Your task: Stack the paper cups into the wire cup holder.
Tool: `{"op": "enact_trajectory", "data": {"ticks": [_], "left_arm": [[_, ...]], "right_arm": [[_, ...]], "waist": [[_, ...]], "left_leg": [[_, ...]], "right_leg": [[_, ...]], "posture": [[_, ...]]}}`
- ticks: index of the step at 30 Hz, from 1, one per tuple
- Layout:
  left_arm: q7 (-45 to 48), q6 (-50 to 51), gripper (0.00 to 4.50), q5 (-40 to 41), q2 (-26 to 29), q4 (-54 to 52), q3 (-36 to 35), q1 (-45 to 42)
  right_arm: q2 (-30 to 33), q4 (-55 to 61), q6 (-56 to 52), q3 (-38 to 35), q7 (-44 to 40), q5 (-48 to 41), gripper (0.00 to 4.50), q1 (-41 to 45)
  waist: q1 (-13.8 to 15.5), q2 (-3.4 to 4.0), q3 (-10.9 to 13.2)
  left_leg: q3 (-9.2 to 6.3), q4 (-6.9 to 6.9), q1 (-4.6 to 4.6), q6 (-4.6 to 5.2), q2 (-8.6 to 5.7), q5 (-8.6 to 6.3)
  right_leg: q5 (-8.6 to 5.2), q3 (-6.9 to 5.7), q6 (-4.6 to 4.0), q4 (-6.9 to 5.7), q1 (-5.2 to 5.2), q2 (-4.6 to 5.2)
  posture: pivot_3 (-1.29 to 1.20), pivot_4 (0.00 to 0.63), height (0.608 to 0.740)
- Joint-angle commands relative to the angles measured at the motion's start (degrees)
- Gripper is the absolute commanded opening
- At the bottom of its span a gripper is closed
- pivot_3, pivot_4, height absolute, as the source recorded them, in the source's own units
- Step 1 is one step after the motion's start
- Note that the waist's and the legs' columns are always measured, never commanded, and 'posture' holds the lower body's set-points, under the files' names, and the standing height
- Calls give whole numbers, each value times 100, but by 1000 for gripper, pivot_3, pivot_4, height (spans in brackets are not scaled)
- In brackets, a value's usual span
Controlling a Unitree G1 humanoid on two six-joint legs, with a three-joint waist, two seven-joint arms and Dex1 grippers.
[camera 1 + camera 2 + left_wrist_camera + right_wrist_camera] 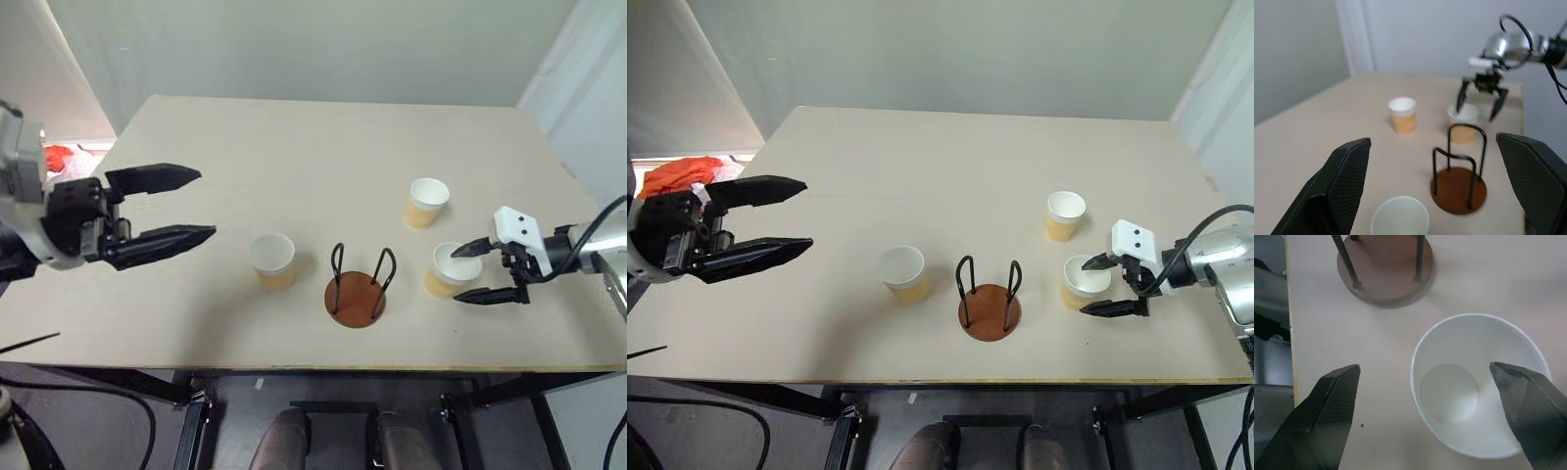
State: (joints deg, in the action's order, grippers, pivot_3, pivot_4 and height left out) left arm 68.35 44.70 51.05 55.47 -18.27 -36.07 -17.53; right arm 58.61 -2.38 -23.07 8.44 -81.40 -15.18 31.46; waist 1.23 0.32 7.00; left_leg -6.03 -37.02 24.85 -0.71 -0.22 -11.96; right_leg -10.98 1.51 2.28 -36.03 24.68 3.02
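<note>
Three paper cups stand upright on the table: one (pixel 272 259) left of the wire cup holder (pixel 356 294), one (pixel 427 202) further back on the right, one (pixel 449 269) just right of the holder. The holder is empty, a brown disc with two black wire loops. My right gripper (pixel 458 274) is open and hangs over the near right cup (pixel 1479 387), a finger on each side of its rim, not closed on it. My left gripper (pixel 206 204) is open and empty, held above the table's left side and pointing toward the cups.
The pale wooden table (pixel 294 147) has its front edge close to the holder. Something red (pixel 681 174) lies beyond the table's left edge. A black cable (pixel 607 211) runs from my right arm.
</note>
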Motion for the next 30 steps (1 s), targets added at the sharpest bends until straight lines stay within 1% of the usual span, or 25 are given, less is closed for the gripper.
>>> {"op": "enact_trajectory", "data": {"ticks": [1, 4, 10, 12, 14, 18, 20, 21, 22, 24, 25, 29, 30], "left_arm": [[-47, -378, 4480, -117, -133, -300, -149, 476], [-176, -469, 4480, -42, -205, -487, -180, 744], [-132, -776, 4480, -41, -230, -622, -245, 1146], [-146, -817, 4500, -17, -210, -653, -254, 1231], [-175, -835, 4500, 21, -197, -678, -269, 1282], [-234, -813, 4500, 92, -158, -733, -283, 1356], [-262, -811, 4500, 109, -134, -738, -277, 1374], [-272, -814, 4500, 116, -126, -739, -276, 1381], [-282, -820, 4500, 112, -113, -737, -265, 1376], [-304, -824, 4500, 123, -86, -736, -248, 1357], [-311, -824, 4500, 132, -74, -734, -243, 1347], [-319, -819, 4500, 176, 4, -701, -243, 1306], [-315, -824, 4500, 165, 23, -688, -233, 1309]], "right_arm": [[-23, 12, 76, 14, -25, 111, 4500, 128], [-81, -6, 81, 56, -39, 180, 4500, 164], [-239, -1, 6, 133, -29, 208, 4500, 264], [-307, -35, -14, 171, 17, 253, 4121, 293], [-358, -33, -43, 181, 27, 264, 3567, 303], [-448, -59, -48, 213, 50, 338, 2175, 338], [-514, 0, -144, 160, 9, 222, 1334, 360], [-533, 21, -176, 143, -2, 190, 1134, 366], [-538, 18, -175, 145, 0, 206, 741, 377], [-519, 19, -170, 133, -14, 239, 98, 389], [-506, 30, -175, 122, -27, 239, 41, 393], [-298, 295, -248, -239, -481, -272, 41, 611], [-292, 360, -306, -381, -588, -497, 41, 885]], "waist": [[-10, 0, 0], [-14, -4, 0], [-18, -3, 0], [-22, -3, 0], [-21, -3, 0], [-22, -3, 0], [-21, -3, 0], [-22, -3, 0], [-24, -3, 0], [-25, -3, 0], [-24, -3, 0], [-25, -1, 1], [-27, -1, 1]], "left_leg": [[1, 0, -2, -1, 0, 0], [1, 0, -4, -5, 2, 2], [2, 0, -6, -8, 3, 5], [2, 1, -9, -10, 5, 4], [1, 1, -10, -11, 5, 4], [2, 2, -9, -16, 5, 0], [1, 2, -9, -18, 5, -2], [1, 3, -11, -20, 5, -3], [2, 3, -11, -21, 6, -4], [2, 3, -11, -23, 6, -5], [2, 3, -11, -23, 6, -5], [2, 4, -7, -32, 6, -11], [3, 4, -3, -35, 6, -12]], "right_leg": [[2, 0, -4, 0, 0, 0], [6, 0, -11, 0, 0, -2], [11, 2, -18, -1, 1, -4], [10, 3, -19, -2, 0, -6], [10, 3, -20, -2, 0, -6], [8, 3, -24, -1, 1, -6], [8, 3, -24, -1, 1, -6], [8, 3, -24, -1, 1, -6], [7, 3, -24, -1, 1, -6], [7, 3, -24, -1, 1, -7], [7, 3, -25, -1, 1, -7], [6, 3, -27, 0, 5, -8], [5, 4, -27, -1, 10, -8]], "posture": [[0, 150, 740], [0, 150, 740], [0, 150, 740], [0, 150, 740], [0, 150, 740], [0, 150, 740], [0, 150, 740], [0, 150, 740], [0, 150, 740], [0, 150, 740], [0, 150, 740], [0, 150, 740], [0, 150, 740]]}}
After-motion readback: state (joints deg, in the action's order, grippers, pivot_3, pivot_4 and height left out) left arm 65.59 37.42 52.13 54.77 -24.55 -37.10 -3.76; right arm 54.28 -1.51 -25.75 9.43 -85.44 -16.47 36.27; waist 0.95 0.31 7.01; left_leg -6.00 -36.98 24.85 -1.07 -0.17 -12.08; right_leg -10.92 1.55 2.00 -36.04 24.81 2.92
